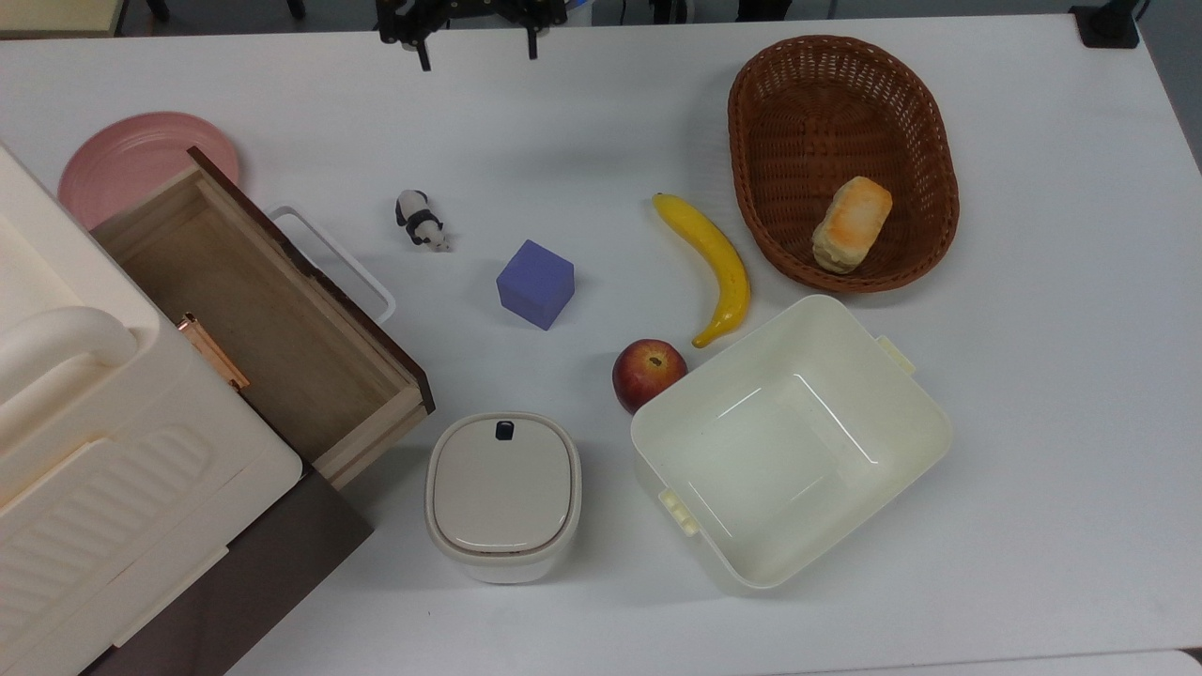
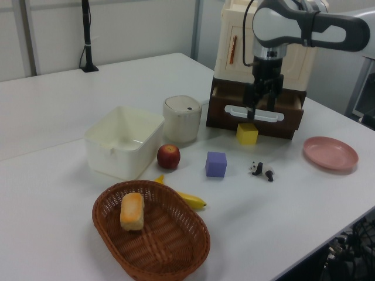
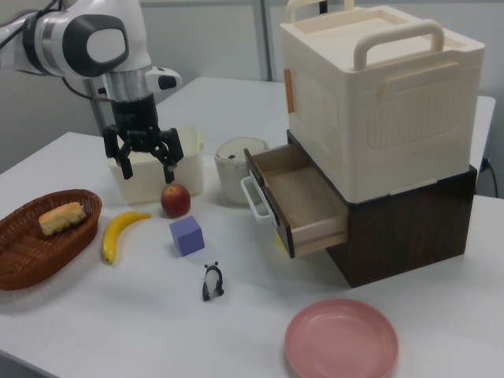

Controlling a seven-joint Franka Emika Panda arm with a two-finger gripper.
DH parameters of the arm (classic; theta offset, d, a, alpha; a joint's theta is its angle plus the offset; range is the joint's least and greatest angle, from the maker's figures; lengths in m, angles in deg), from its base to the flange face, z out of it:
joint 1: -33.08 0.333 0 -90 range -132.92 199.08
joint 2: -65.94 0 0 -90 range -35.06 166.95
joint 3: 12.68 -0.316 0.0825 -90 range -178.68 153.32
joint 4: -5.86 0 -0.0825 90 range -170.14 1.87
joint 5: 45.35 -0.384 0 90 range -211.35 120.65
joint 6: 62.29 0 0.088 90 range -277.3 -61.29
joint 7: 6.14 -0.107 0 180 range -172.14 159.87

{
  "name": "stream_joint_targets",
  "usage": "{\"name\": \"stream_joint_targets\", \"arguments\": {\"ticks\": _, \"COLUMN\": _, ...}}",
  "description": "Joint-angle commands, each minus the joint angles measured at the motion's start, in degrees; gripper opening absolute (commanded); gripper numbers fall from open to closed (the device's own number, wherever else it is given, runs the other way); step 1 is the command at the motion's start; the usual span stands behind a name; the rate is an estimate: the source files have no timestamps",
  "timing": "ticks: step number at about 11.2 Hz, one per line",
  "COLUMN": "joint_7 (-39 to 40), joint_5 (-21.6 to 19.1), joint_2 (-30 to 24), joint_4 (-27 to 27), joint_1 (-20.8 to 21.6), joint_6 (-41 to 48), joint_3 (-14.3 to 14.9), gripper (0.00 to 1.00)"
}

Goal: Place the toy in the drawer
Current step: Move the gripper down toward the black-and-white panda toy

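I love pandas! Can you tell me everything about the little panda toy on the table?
The panda toy is a tiny black-and-white figurine, hard and plastic-looking, much smaller than the purple cube beside it. It stands on its own on the white table, touching nothing else. It sits between the cube and the open wooden drawer, near the drawer's white loop handle. Nothing is holding it.
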Motion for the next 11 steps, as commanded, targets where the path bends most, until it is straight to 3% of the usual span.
{"name": "stream_joint_targets", "arguments": {"ticks": 1, "joint_7": 12.98, "joint_5": 2.46, "joint_2": -2.43, "joint_4": -3.70, "joint_1": -2.24, "joint_6": -0.52, "joint_3": 0.18, "gripper": 1.00}}
{"name": "stream_joint_targets", "arguments": {"ticks": 3, "joint_7": 17.75, "joint_5": 3.42, "joint_2": -1.91, "joint_4": -4.67, "joint_1": -4.26, "joint_6": -2.87, "joint_3": 0.18, "gripper": 1.00}}
{"name": "stream_joint_targets", "arguments": {"ticks": 6, "joint_7": 17.24, "joint_5": 4.92, "joint_2": -1.91, "joint_4": -12.91, "joint_1": -5.76, "joint_6": -16.74, "joint_3": -0.08, "gripper": 1.00}}
{"name": "stream_joint_targets", "arguments": {"ticks": 11, "joint_7": 15.39, "joint_5": 5.45, "joint_2": 3.88, "joint_4": -13.99, "joint_1": -5.41, "joint_6": -20.81, "joint_3": -0.43, "gripper": 1.00}}
